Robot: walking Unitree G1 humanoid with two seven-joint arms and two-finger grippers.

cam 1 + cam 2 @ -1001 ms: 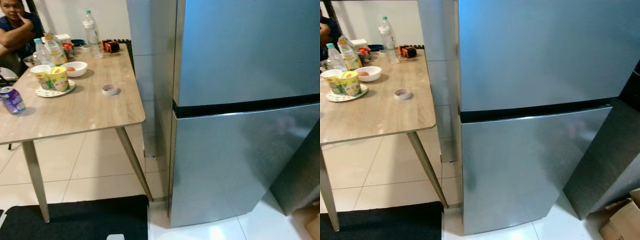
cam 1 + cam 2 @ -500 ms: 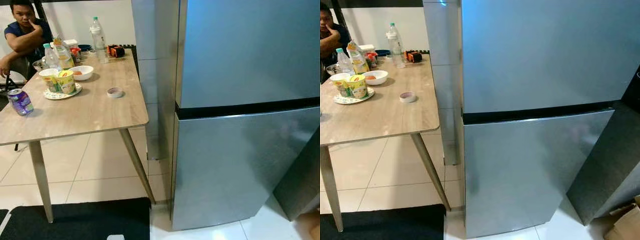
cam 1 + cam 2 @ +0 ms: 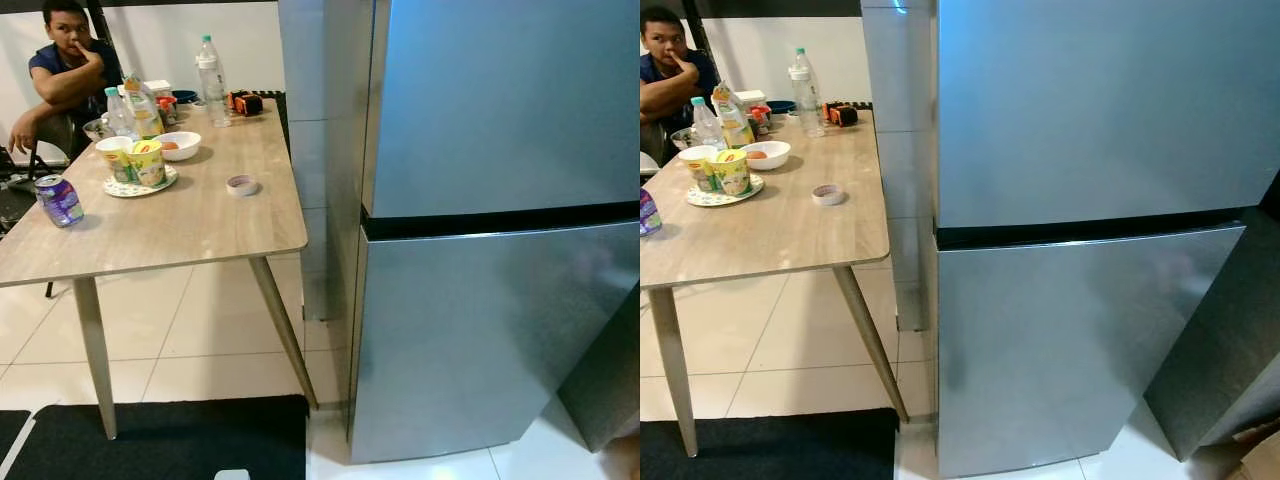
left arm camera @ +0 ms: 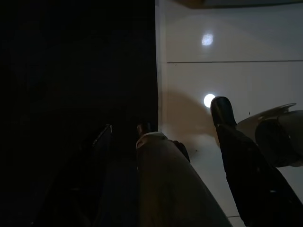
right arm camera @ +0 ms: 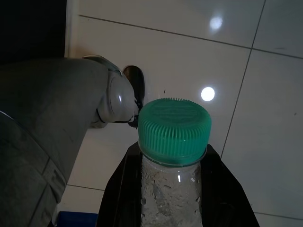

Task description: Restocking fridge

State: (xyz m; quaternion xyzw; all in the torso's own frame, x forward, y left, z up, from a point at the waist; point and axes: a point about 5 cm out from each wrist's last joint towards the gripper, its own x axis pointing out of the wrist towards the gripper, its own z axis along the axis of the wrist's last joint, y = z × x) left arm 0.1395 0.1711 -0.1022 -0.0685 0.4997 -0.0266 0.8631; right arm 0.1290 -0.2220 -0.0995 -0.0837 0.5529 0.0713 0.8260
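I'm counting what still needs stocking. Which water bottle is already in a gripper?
The green-capped bottle held in the right gripper, hanging over the floor tiles. The tall bottle and small bottle stand on the table.

1. The head views are evenly and fairly brightly lit from overhead, and they are sharp, without motion blur.
2. The steel fridge (image 3: 500,230) shows soft, hazy reflections on its doors and a bluish sheen on the upper door.
3. The bench (image 3: 190,215) carries a pale glare patch near its middle.
4. The white floor tiles (image 3: 440,465) at the fridge's foot reflect a lamp.
5. The left wrist view is dim; half of it is near black over the dark mat (image 4: 71,94), and lamp spots glint on the tiles.
6. The right wrist view is brighter, with the bottle's green cap (image 5: 174,124) crisp.
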